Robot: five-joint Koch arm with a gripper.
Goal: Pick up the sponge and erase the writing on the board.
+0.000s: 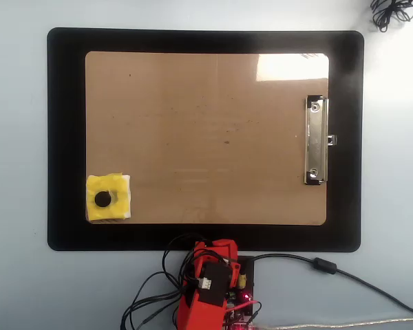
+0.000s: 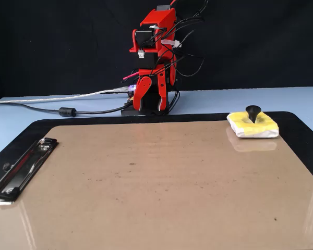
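Sponge (image 1: 109, 199): lies flat on the board's near-left corner in the overhead view, black knob up; at the right (image 2: 253, 125) in the fixed view. Nothing touches it.
Board (image 1: 206, 89): lies on the black mat (image 1: 65, 137), metal clip (image 1: 316, 140) at the overhead right edge. Surface shows only faint specks; no clear writing visible.
Arm (image 2: 155, 57): folded upright over its base (image 2: 146, 110), behind the mat's edge, well apart from the sponge.
End effector (image 2: 151, 101): points down just above the base, empty; how far the jaws stand apart I cannot tell.
Tabletop (image 1: 17, 289): pale blue, cables (image 2: 68, 111) run beside the base.
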